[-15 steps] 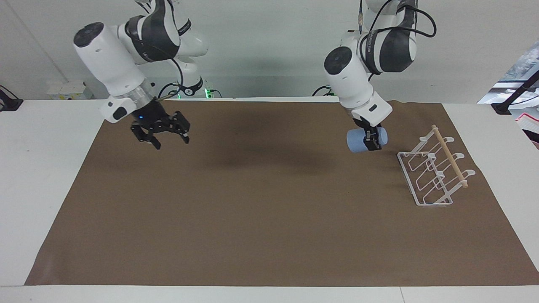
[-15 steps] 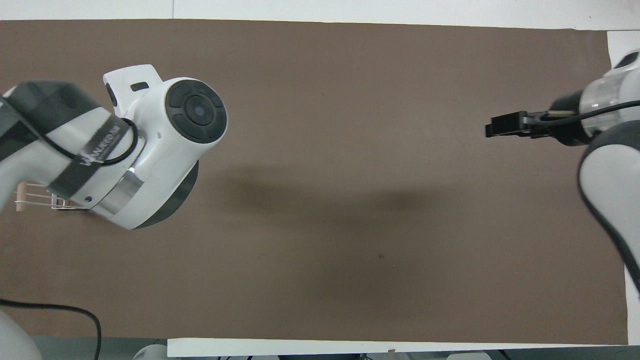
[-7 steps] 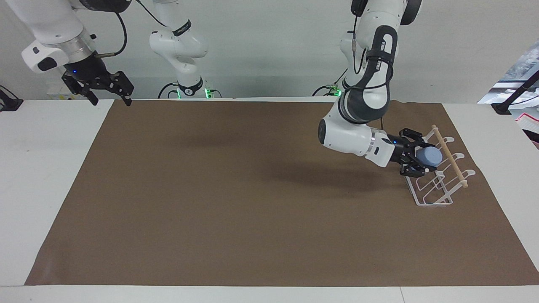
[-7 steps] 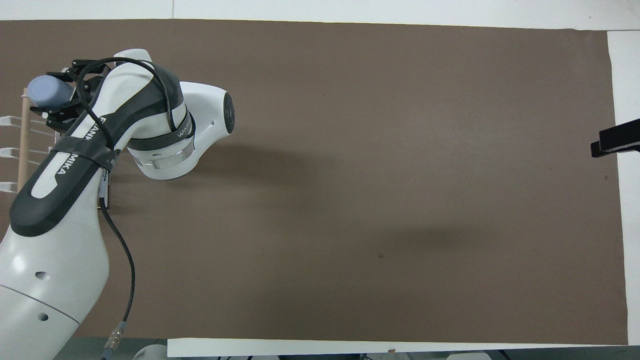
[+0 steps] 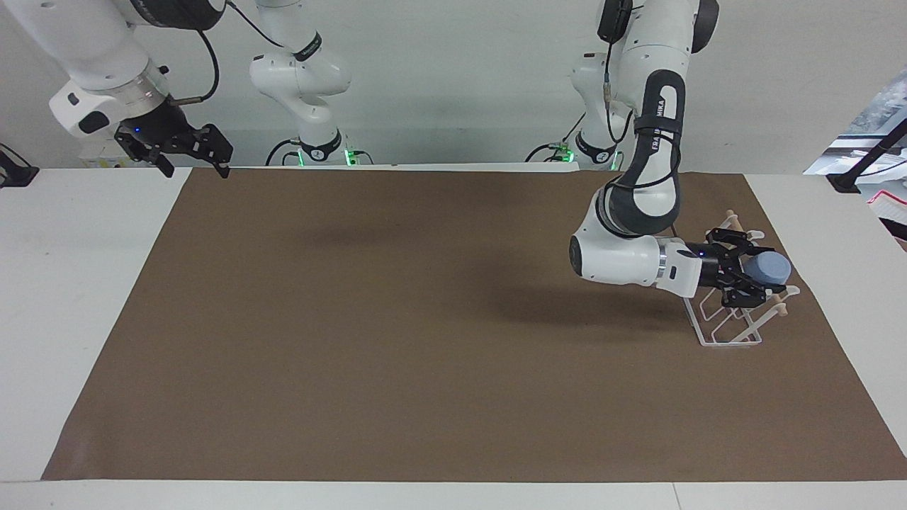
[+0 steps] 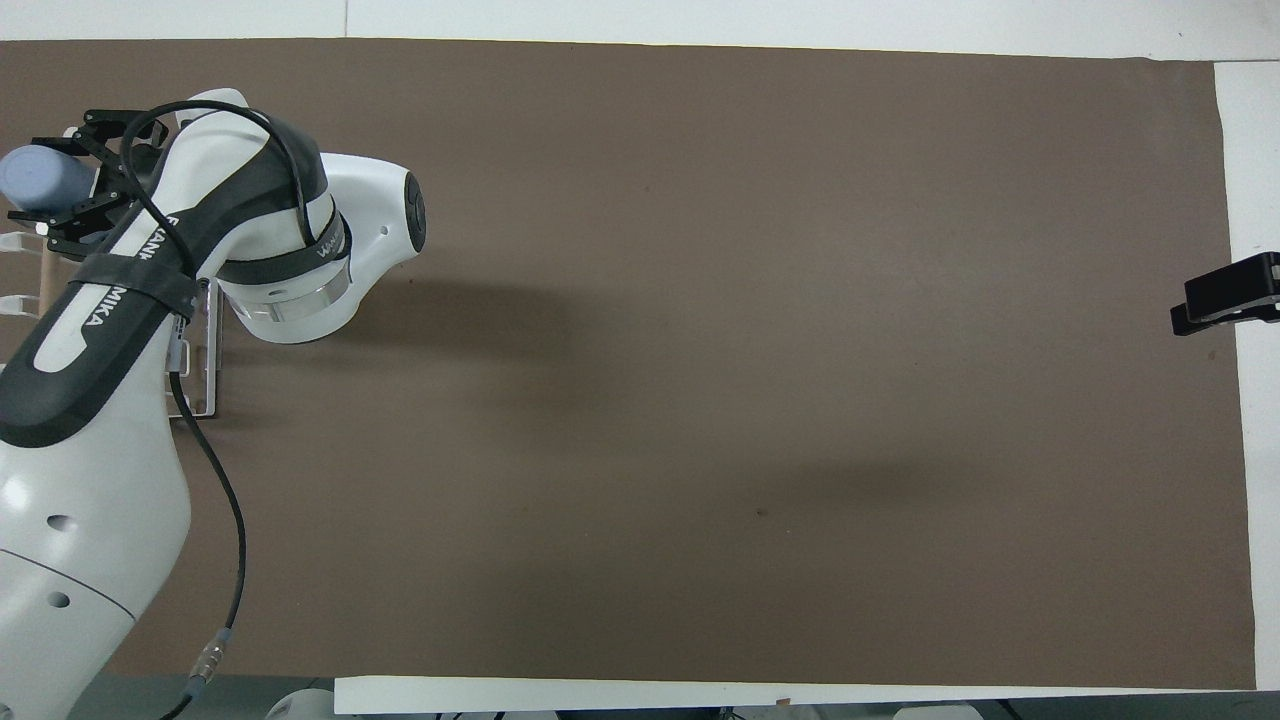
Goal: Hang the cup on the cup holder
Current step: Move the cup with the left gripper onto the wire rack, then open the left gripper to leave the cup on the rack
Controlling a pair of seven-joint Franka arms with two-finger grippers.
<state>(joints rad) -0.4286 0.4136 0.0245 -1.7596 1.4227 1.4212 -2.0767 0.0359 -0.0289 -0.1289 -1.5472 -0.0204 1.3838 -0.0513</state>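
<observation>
We see a white table covered over most of its top by a large brown mat. Our left arm reaches down from its base and bends out sideways toward its own end of the table, its forearm lying nearly level above the mat. Our right arm waits raised at the other end, near the middle of the mat's edge there.

The rack stands on the mat at the left arm's end, a white wire frame with looped prongs and a light wooden rod along its top, partly hidden by the left wrist.

The left gripper is over the rack, level with the rod, its fingers closed on the cup. The cup is light blue and lies on its side in the air, its closed end pointing away from the arm; from overhead it shows just past the fingertips. We cannot tell whether it touches any prong.

The right gripper holds nothing and its fingers stand spread apart.
</observation>
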